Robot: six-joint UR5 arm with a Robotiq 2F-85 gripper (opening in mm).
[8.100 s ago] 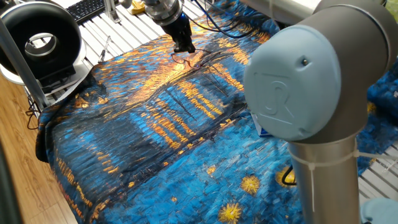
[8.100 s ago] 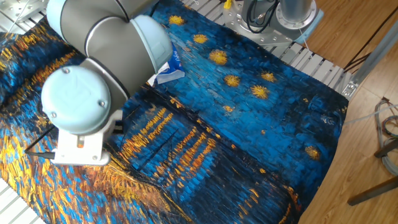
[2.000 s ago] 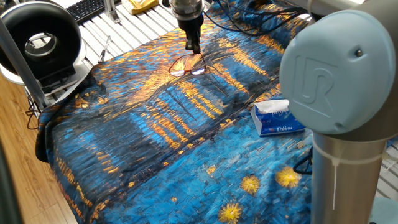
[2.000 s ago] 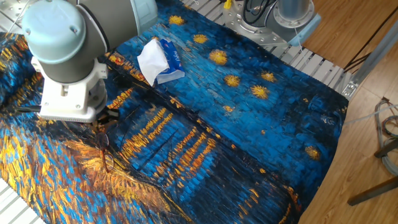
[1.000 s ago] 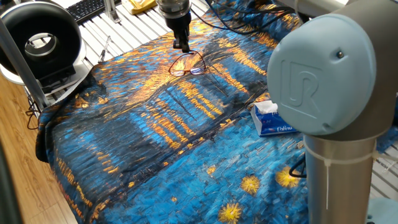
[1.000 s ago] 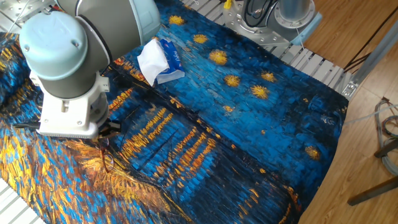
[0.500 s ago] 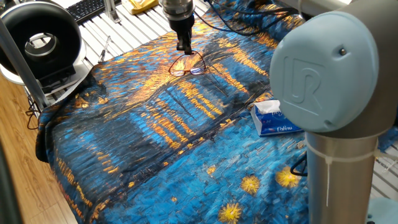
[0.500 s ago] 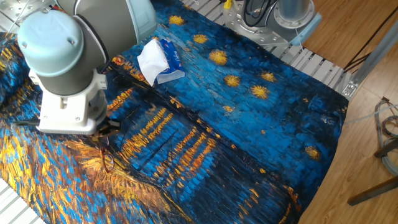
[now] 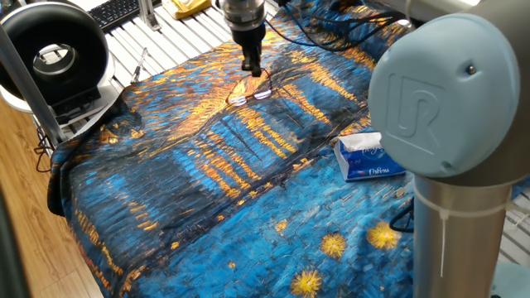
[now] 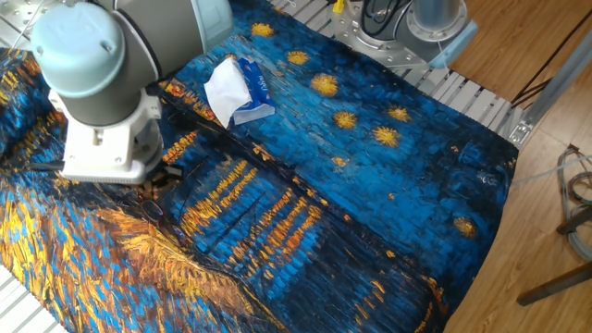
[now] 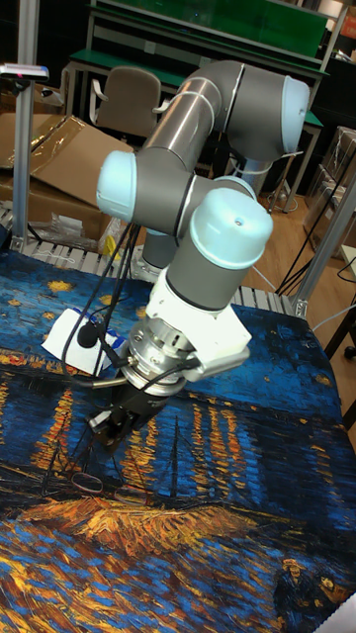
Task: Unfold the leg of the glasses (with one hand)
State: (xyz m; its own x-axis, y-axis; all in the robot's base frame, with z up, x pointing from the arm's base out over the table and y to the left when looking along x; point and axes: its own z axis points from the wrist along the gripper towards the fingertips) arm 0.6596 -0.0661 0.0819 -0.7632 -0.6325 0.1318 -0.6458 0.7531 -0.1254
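Observation:
The glasses (image 9: 249, 94) hang from my gripper over the painted blue and orange cloth at the far side, thin dark frame with two lenses that catch the light. My gripper (image 9: 252, 69) points straight down onto their back edge, fingers narrow and together, seemingly pinching a leg. In the other fixed view the wrist hides the fingertips, and the glasses (image 10: 152, 209) show faintly just below it. In the tall fixed view the gripper (image 11: 113, 433) stands just above one oval lens of the glasses (image 11: 86, 482), with thin wire running up to the fingers.
A blue-and-white tissue pack (image 9: 369, 156) lies to the right on the cloth, also seen as the tissue pack (image 10: 238, 87). The arm's big elbow joint (image 9: 451, 91) fills the near right. A black ring-shaped device (image 9: 53, 55) and a keyboard (image 9: 113, 12) sit beyond the cloth's left edge.
The gripper has shifted slightly right and towards the glasses. The glasses have shifted with it, and their lenses now glint white.

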